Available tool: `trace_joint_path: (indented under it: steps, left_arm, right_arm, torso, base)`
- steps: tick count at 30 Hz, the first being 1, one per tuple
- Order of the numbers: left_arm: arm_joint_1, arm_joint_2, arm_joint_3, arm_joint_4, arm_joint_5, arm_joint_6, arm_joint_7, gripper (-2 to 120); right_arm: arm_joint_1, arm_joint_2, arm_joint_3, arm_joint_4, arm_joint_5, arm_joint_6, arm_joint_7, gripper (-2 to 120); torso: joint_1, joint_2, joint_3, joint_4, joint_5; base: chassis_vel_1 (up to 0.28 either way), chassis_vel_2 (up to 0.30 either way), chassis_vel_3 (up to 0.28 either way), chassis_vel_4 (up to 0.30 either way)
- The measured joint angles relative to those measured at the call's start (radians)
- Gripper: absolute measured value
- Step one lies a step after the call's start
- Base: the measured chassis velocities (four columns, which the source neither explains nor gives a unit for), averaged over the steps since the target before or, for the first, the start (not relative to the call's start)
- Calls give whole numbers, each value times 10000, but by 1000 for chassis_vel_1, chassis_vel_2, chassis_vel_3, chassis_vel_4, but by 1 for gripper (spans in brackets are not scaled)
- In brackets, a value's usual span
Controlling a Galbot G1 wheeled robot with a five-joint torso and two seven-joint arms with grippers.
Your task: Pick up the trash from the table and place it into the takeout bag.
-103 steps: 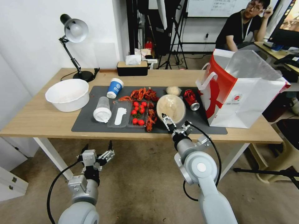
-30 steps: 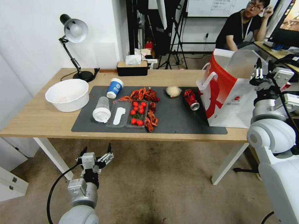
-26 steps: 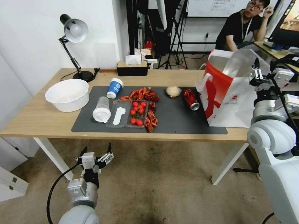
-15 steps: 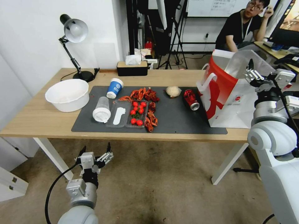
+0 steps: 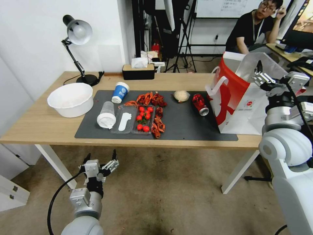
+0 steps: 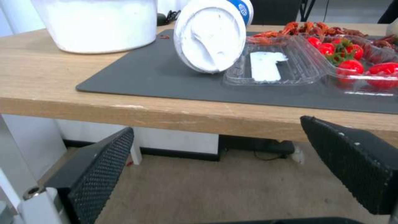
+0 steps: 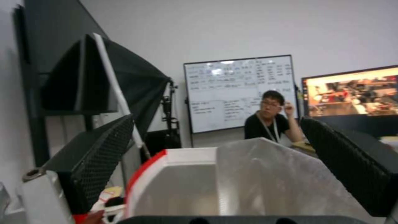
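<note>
On the table [image 5: 39, 125], the dark mat holds a blue-and-white paper cup [image 5: 120, 92] lying on its side. A clear plastic cup [image 5: 107, 115] [image 6: 209, 34] lies on its side there, as does a crushed red can [image 5: 200, 104]. A pale paper wad [image 5: 181, 95] rests on the mat too. The takeout bag [image 5: 247, 98] stands open at the table's right end. My right gripper [image 5: 263, 74] [image 7: 215, 168] hovers open and empty over the bag's mouth [image 7: 232, 183]. My left gripper [image 5: 101, 157] [image 6: 219, 168] waits open below the table's front edge.
A white bowl [image 5: 70, 99] [image 6: 99, 25] and a desk lamp [image 5: 78, 32] occupy the table's left end. A tissue box [image 5: 138, 71] sits at the back. A clear tray [image 5: 125, 120] [image 6: 273, 65] with tomatoes [image 5: 143, 117] and crayfish shells [image 5: 153, 98] lies mid-mat.
My right arm has swung from the mat's front edge up over the bag. The beige bowl it gripped is gone from view, and its fingers have tilted up. The left arm stays put.
</note>
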Motion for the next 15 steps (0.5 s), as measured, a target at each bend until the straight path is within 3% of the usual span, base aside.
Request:
trace_joint_path:
  steps: [8,15]
  left_arm:
    - [10,-2,20,2,0,-6,6,100]
    - [0,-23,66,94,0,-65,12,100]
  right_arm:
    - [-352,45,58,300,4,175,-263,100]
    - [-1526,329,89,1156,-410,449,-904,100]
  torso:
    - [0,0,0,0,1]
    - [0,0,0,-2,1]
  base:
    - [0,0,0,0]
    - [0,0,0,0]
